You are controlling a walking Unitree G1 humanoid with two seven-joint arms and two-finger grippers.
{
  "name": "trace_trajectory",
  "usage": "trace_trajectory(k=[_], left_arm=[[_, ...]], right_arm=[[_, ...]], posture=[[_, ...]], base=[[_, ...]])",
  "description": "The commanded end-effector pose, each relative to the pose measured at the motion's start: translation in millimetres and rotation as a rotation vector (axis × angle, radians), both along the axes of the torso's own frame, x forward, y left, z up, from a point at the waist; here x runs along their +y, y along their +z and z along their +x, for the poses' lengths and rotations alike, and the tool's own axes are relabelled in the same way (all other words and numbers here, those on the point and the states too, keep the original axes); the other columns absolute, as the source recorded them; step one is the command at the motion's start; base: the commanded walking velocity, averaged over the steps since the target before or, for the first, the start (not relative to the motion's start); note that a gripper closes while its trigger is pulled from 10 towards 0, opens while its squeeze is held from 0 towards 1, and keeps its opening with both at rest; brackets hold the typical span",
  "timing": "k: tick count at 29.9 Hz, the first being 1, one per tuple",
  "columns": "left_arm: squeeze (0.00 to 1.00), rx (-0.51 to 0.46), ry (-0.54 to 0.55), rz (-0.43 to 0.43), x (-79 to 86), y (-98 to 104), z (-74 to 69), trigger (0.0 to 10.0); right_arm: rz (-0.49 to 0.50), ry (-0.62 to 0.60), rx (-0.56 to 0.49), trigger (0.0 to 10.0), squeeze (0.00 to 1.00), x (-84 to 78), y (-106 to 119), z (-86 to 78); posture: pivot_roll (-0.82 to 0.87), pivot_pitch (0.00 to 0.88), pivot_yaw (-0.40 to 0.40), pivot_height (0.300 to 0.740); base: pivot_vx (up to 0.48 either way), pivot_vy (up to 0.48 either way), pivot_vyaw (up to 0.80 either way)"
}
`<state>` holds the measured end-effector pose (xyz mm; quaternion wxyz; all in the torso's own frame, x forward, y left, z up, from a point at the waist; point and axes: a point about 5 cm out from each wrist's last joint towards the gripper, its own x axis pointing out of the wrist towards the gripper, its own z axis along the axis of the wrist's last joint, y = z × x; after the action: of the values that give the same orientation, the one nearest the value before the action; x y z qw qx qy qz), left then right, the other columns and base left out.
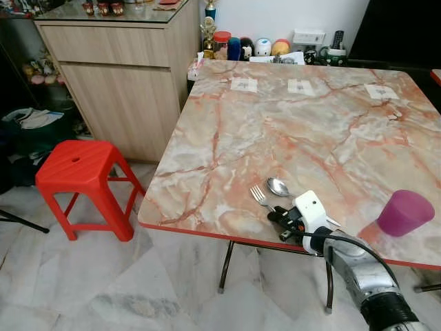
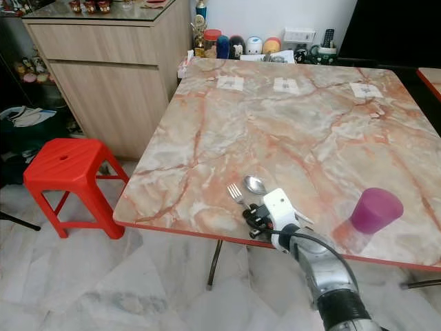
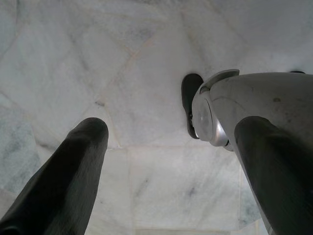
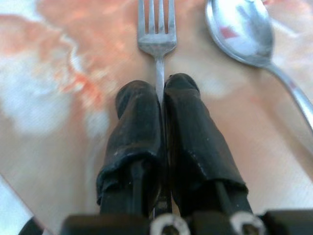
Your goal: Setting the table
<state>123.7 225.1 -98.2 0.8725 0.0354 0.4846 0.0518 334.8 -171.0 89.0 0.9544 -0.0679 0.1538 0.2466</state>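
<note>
Right gripper [image 4: 164,105] pinching fork [image 4: 156,29] by its thin neck, tines lying ahead on marbled surface [image 1: 289,131]. Handling as light, stiff, slick steel; gripping narrow handle. Spoon [image 4: 244,34] lying just beside.

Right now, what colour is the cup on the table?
Purple-magenta. The cup shows best in the left eye view, upside down near the table's front right edge.

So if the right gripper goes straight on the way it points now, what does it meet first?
Probably nothing soon. The right gripper, shut on the fork, points across bare table; the spoon lies just beside that line. Depth beyond is unclear.
</note>
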Motion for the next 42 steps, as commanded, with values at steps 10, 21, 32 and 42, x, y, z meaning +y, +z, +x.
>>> trace_trajectory(k=[10,21,32,42], left_arm=[[0.00,0.056,-0.022,-0.004,-7.9,-6.8,-16.4,10.0],[0.00,0.057,-0.018,0.003,-3.4,-5.0,-11.7,10.0],[0.00,0.044,-0.042,0.003,-9.3,-3.6,-2.1,10.0],[0.00,0.042,-0.049,0.005,-10.3,-3.3,-0.5,10.0]], right_arm=[[0.140,-0.214,-0.258,10.0,0.00,3.1,31.9,2.5],[0.230,-0.357,-0.430,10.0,0.00,5.2,51.7,-14.0],[0.255,-0.500,-0.540,10.0,0.00,-3.7,66.0,-34.7],[0.231,-0.520,-0.580,10.0,0.00,-5.6,72.1,-37.1]], posture=[[0.02,0.121,-0.010,0.740],[0.02,0.108,-0.024,0.740],[0.01,0.077,-0.031,0.740],[0.01,0.064,-0.035,0.740]], base=[[0.000,0.000,0.00],[0.000,0.000,0.00],[0.000,0.000,0.00],[0.000,-0.264,0.00]])
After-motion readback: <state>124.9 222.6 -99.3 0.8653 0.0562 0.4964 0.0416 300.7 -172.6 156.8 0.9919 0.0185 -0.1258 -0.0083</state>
